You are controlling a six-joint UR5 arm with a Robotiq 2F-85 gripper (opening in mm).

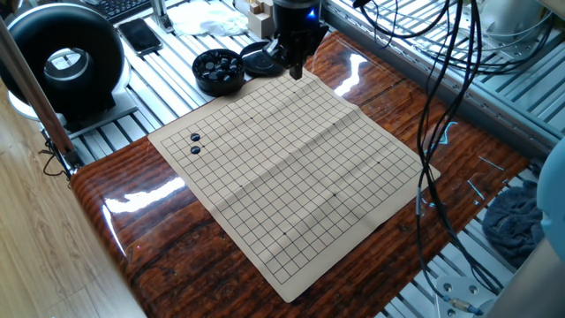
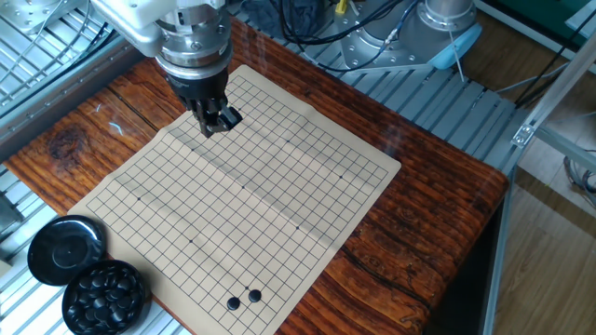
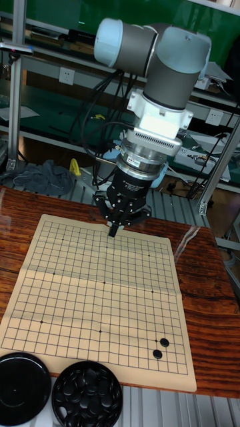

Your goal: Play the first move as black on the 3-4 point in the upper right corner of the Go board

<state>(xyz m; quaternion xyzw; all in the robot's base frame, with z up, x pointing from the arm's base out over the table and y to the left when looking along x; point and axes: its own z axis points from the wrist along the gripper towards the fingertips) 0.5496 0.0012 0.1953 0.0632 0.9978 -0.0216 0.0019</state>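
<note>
While the gripper (image 1: 295,72) hangs over the far edge of the Go board (image 1: 291,168) in one fixed view, its fingers look pressed together; whether a stone sits between them cannot be told. Two black stones (image 1: 195,143) lie near the board's left corner, and a bowl of black stones (image 1: 219,70) with its lid (image 1: 258,60) stands just beyond the board.

From the other fixed view, the gripper (image 2: 217,122) hovers over the board's (image 2: 279,186) upper left part, jaws nearly closed. The bowl (image 2: 105,296) and lid (image 2: 65,249) sit at lower left, the two stones (image 2: 243,300) close by.

Seen in the tall fixed view, the gripper (image 3: 115,231) points down near the board's (image 3: 80,293) far edge, closed to a narrow tip.
</note>
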